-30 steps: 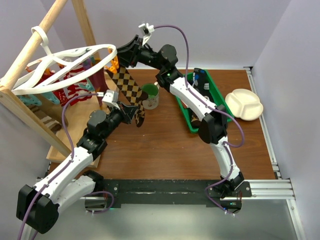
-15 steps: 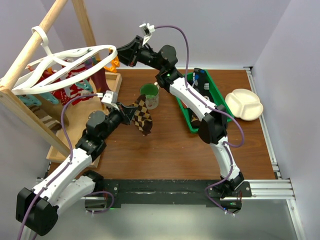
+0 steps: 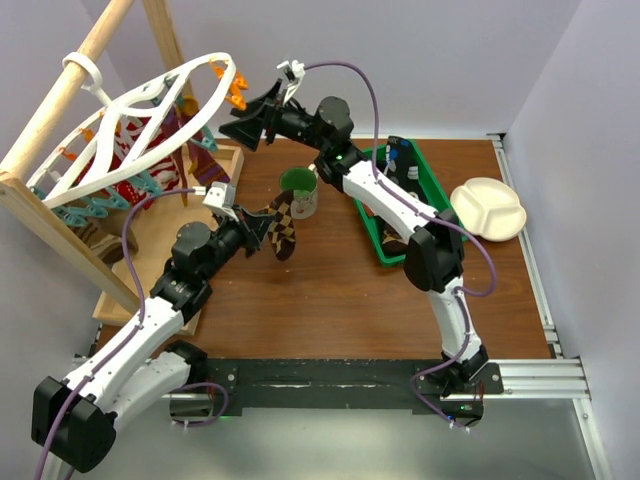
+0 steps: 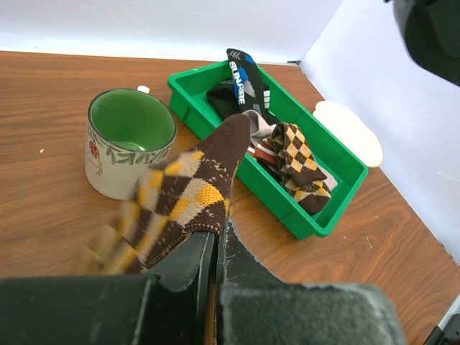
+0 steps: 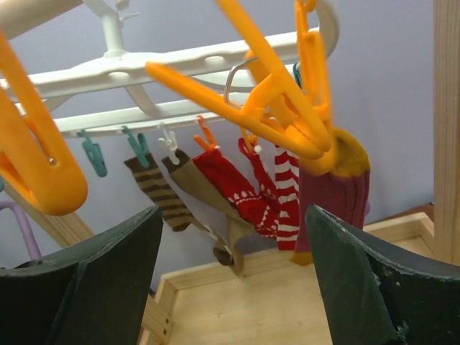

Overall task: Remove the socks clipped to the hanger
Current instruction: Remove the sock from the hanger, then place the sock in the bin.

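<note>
Checkered sock (image 4: 180,194) between left fingers (image 4: 185,263)

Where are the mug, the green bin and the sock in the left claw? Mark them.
mug (image 4: 131,118), left wrist view, green inside.
green bin (image 4: 274,205), left wrist view, near wall.
sock (image 4: 194,185), left wrist view, checkered middle.

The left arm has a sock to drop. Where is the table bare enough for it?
Widest bare tabletop lies on the near side of the mug and green bin. A second free patch sits between the plate and the near edge. Crowded: the bin, holding socks, and the left side under the hanger.
</note>
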{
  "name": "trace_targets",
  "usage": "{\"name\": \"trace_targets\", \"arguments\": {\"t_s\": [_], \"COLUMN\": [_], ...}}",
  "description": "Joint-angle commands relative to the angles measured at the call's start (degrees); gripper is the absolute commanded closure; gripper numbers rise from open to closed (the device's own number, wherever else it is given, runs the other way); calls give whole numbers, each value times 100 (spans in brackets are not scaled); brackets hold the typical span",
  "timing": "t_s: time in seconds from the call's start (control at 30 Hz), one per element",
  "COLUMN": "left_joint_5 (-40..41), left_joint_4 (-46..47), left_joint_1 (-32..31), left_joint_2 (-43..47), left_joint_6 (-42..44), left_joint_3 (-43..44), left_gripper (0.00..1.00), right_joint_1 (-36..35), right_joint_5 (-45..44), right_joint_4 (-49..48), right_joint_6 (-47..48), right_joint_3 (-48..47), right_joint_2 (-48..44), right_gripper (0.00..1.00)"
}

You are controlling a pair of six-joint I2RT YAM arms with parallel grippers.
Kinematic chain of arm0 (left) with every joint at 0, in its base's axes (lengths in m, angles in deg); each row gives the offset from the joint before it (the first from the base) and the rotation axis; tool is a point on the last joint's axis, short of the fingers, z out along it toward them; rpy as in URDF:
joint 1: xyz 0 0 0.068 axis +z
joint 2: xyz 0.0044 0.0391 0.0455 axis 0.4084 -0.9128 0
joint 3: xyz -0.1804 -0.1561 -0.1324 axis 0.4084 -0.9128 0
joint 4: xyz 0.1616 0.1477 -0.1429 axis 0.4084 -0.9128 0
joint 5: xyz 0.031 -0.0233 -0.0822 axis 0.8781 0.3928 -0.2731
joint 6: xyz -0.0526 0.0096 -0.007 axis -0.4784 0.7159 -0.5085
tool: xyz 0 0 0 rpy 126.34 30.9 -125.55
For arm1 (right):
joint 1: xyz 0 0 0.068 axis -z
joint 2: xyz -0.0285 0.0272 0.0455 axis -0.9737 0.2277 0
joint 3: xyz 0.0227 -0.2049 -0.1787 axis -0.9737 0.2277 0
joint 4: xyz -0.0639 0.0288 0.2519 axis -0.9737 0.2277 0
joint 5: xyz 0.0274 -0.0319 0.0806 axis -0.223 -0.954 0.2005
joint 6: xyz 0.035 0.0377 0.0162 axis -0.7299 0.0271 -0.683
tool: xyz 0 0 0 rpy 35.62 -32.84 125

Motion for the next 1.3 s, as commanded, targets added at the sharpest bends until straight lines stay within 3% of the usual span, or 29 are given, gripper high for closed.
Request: {"name": "trace_targets", "arguments": {"t_s": [0.0,0.37,0.67,0.8,1.03,1.27], "left_joint_5": [-147,-236,1091,1180,785,837], "left_joint_4": [212,546,1098,1477,2093,2392], "left_joint_1": [-11,-203,-1934,-2558,-2858,-2806], "left_joint_2": [4,-312,-1269,-2357,-4099,-5872], "left_joint_6": [171,259,619,795,752,909], "left_joint_3": [179,346,925,1618,2990,4273], "left_gripper": [100,100,100,100,100,100], "right_joint_1": [17,457,457,457,466,457], "right_joint_5": [-467,-2924,-4755,-5616,-6461,-6760], "right_joint_4": [198,1480,2289,2641,3352,3784], "right_joint_6": [555,1153,1144,1223,1434,1689], "right_joint_3": [617,3024,4687,5214,5672,5725], "right_joint_2": [-897,-2960,-4807,-5853,-7496,-7903], "right_gripper": [13,11,11,11,10,9]}}
